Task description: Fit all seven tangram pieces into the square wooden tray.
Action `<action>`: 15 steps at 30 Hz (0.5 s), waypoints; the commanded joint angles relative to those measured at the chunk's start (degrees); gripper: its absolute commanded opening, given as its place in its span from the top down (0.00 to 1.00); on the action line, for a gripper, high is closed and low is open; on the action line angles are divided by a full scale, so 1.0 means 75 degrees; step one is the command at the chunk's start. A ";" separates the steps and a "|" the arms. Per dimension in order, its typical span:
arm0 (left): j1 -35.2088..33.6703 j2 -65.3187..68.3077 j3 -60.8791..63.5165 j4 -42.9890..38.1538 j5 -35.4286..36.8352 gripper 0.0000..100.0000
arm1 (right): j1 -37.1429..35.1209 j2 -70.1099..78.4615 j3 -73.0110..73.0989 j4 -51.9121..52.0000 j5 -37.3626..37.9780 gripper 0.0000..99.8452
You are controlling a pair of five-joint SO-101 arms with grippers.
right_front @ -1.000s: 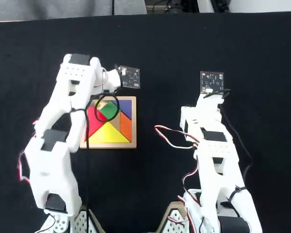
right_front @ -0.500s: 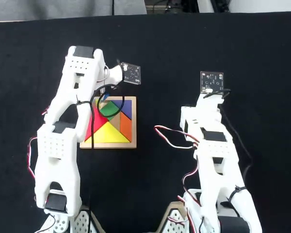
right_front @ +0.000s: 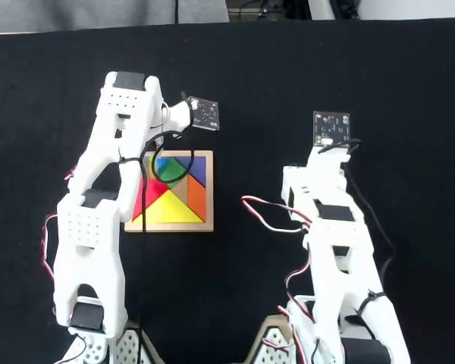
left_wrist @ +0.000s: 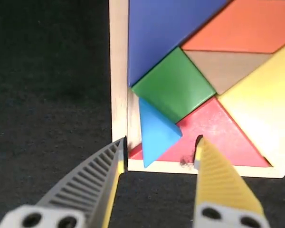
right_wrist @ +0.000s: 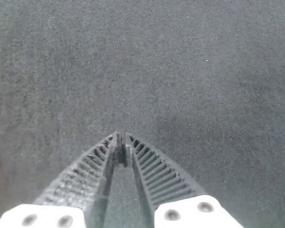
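7 tangram pieces [left_wrist: 175, 88], 1 tray [left_wrist: 118, 71], 2 arms [right_front: 91, 227].

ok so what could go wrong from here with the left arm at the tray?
1. The small light-blue triangular piece looks tilted, overlapping the red triangular piece rather than seated. Pressing it may jam it or pry up the green square piece.
2. The left jaws stand open, one tip at the rim of the square wooden tray. Descending could catch the rim and shove the tray.
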 commanded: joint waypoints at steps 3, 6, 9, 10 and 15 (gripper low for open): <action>-0.0510 -0.0176 -0.1119 0.0105 0.0059 0.76 | -0.0129 -0.0299 -0.0404 -0.0176 0.0094 0.99; -0.0721 -0.0105 -0.1155 0.0457 0.0047 0.76 | -0.0129 -0.0311 -0.0404 -0.0176 0.0094 0.99; -0.0791 -0.0047 -0.1143 0.0586 0.0047 0.76 | -0.0129 -0.0322 -0.0404 -0.0176 0.0094 0.99; -0.0791 0.0035 -0.1143 0.0539 0.0059 0.76 | -0.0129 -0.0322 -0.0404 -0.0176 0.0094 0.99; -0.0756 0.0539 -0.1225 0.0246 0.0059 0.76 | -0.0129 -0.0299 -0.0404 -0.0176 0.0094 0.99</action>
